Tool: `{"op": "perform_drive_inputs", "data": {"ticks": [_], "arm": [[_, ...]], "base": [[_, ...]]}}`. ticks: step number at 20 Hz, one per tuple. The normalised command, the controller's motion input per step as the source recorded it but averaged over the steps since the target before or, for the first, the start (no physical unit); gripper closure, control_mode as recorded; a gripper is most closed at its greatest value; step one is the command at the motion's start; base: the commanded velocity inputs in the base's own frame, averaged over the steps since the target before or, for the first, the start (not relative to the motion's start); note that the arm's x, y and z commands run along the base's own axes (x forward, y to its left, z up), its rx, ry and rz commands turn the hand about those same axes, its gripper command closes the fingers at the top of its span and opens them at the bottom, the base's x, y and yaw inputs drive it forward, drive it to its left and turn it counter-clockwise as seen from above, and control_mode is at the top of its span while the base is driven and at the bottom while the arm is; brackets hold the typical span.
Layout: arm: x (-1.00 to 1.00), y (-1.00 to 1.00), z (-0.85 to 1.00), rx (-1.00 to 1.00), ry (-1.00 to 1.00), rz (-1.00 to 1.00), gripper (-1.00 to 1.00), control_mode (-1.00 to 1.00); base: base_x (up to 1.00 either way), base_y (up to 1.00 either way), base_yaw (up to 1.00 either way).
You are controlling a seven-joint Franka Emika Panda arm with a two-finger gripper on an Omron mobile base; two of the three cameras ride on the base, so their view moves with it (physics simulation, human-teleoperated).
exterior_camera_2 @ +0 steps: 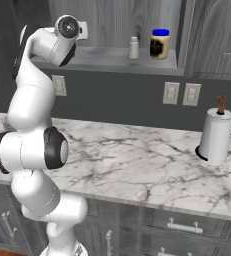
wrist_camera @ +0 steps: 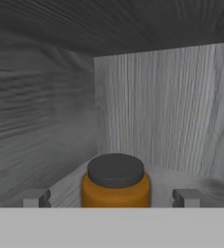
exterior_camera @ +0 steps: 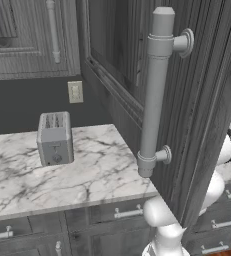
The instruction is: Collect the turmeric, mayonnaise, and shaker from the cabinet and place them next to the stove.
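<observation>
A kitchen with dark grey walls and a white marble counter (exterior_camera_2: 137,165) is seen. A silver toaster (exterior_camera: 54,138) is set on the counter, and a white paper-towel roll (exterior_camera_2: 215,136) is stood further along it. Above the counter, the dark grey cabinet (exterior_camera_2: 112,57) is open, and its door with the long pale bar handle (exterior_camera: 156,90) is swung out close to the left base camera.

The white arm is raised from the base, bent at the elbow, and stretched up to the left end of the cabinet shelf. The gripper (wrist_camera: 111,197) is pushed inside the cabinet, level with the shelf. Its two fingers are held wide apart, one on each side of the turmeric (wrist_camera: 115,181). The orange jar with the dark lid is stood upright between them, near the back corner. Nothing is gripped.

Further right on the same shelf, the small pale shaker (exterior_camera_2: 133,48) is stood just beside the mayonnaise (exterior_camera_2: 159,44) with its blue lid.
</observation>
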Motion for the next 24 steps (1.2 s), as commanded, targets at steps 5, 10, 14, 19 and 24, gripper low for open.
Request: {"op": "perform_drive_inputs", "data": {"ticks": [5,10,14,19,24], "arm": [[0.09,0.00,0.00,-0.02,0.00,0.00,-1.00,-1.00],[0.08,0.01,-0.06,-0.04,0.01,0.00,-1.00,-1.00],[0.10,0.02,-0.09,-0.04,0.02,0.00,-1.00,-1.00],[0.11,0.02,-0.02,-0.01,0.01,0.00,-1.00,-1.00],[0.08,0.05,0.00,0.00,0.00,0.00,-1.00,-1.00]], "base": [[0.00,0.00,0.00],[0.00,0.00,0.00],[0.00,0.00,0.00],[0.00,0.00,0.00],[0.00,0.00,0.00]]}}
